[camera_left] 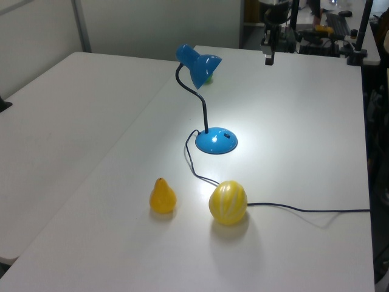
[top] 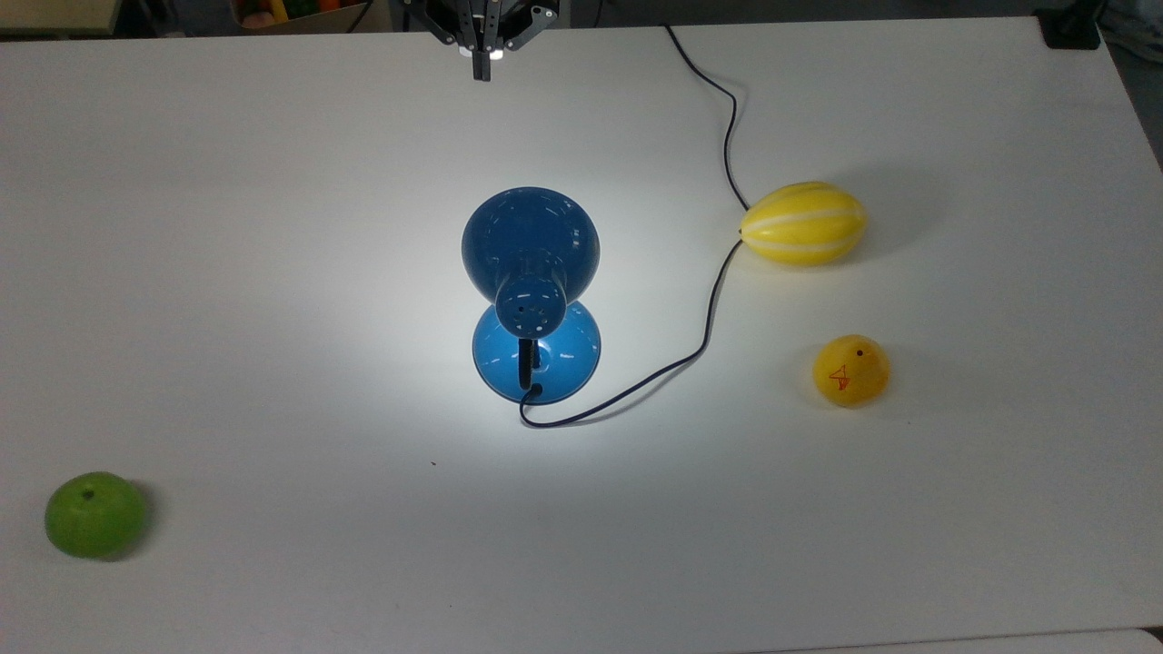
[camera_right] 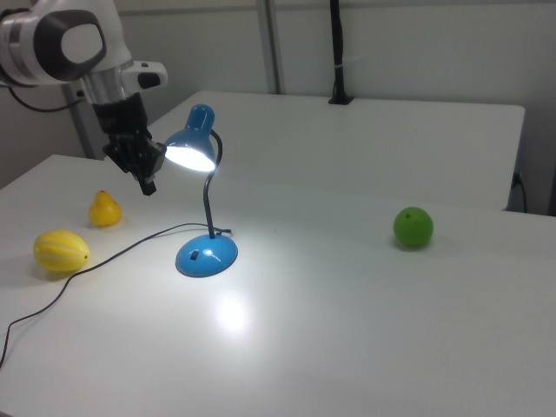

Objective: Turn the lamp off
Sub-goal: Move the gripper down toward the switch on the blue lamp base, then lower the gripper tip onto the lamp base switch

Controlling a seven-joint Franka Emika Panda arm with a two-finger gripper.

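Observation:
The blue lamp stands mid-table with its dome shade (top: 530,238) bent over its round base (top: 536,356), and it throws a bright pool of light on the white table (top: 273,272). In the left view the shade (camera_left: 199,63) sits high above the base (camera_left: 216,141); in the right view the shade (camera_right: 193,148) glows white underneath. A thin dark cord (top: 718,300) runs from the base to the far edge. My gripper (top: 482,71) hangs shut and empty over the table's far edge, well clear of the lamp, also seen in the left view (camera_left: 268,59) and the right view (camera_right: 149,184).
A yellow striped melon (top: 803,223) lies against the cord on the top view's right, with a yellow pear (top: 851,370) nearer the front. A green apple (top: 94,514) sits at the top view's lower left.

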